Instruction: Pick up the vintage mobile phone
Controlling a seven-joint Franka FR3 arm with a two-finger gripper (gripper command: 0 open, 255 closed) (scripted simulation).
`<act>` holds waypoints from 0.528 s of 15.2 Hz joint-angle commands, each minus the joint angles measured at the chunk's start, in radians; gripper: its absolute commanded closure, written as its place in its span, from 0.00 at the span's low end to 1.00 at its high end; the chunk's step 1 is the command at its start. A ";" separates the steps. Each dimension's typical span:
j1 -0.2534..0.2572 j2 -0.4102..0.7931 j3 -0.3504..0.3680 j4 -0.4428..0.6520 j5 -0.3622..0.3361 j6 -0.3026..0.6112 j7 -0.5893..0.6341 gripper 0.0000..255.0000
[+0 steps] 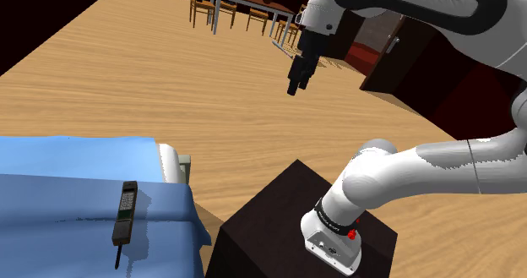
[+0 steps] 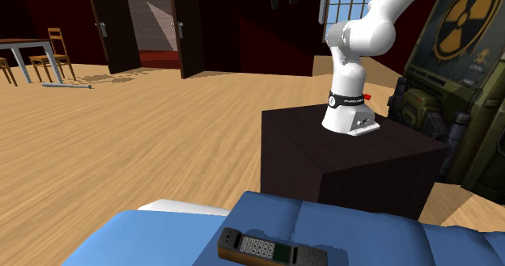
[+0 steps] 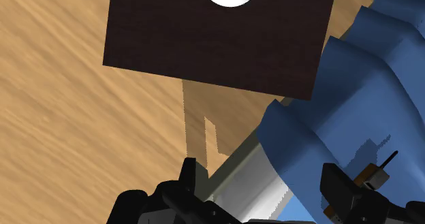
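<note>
The vintage mobile phone [image 1: 124, 210] is a dark brick handset with a pale keypad and a thin antenna. It lies flat on a blue bed cover [image 1: 59, 209], near the cover's edge in the second exterior view, phone [image 2: 271, 251]. My black gripper [image 1: 297, 84] hangs high over the wooden floor, far from the phone and up to its right in the shoulder view. In the wrist view the gripper [image 3: 262, 182] is open with nothing between its fingers. The phone [image 3: 373, 176] peeks out beside one finger [image 3: 338, 186], partly hidden by it.
The dark box stand [image 1: 270, 226] sits beside the bed's corner, with a white bed edge [image 1: 175, 162] farther along. A table with chairs [image 1: 241, 2] stands far back on the wooden floor [image 1: 169, 82]. A green cabinet with a radiation sign [image 2: 465, 22] rises behind the stand.
</note>
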 commanded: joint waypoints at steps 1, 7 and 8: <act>0.000 0.000 0.000 0.000 0.000 0.000 0.000 0.00; 0.021 -0.009 0.133 -0.128 0.099 0.140 0.183 0.00; 0.025 -0.003 0.157 -0.144 0.116 0.166 0.213 0.00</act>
